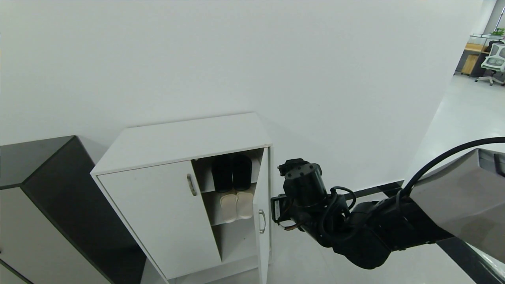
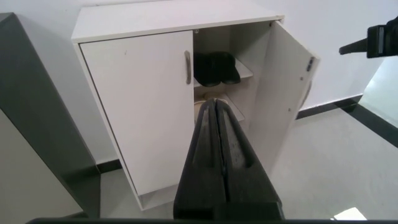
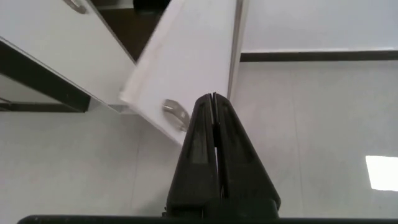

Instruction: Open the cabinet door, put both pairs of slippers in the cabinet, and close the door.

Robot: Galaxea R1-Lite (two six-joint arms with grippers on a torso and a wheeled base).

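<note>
The white cabinet has its left door shut and its right door swung open. A pair of black slippers lies on the upper shelf and a pair of white slippers on the shelf below. My right gripper is shut with nothing in it, just outside the open door and close to its metal handle. My left gripper is also shut and empty. It hangs in front of the cabinet opening, short of the black slippers.
A dark grey cabinet stands close to the white one's left side. A plain white wall with a black baseboard runs behind. Bare floor lies to the right of the open door. An office chair stands far off.
</note>
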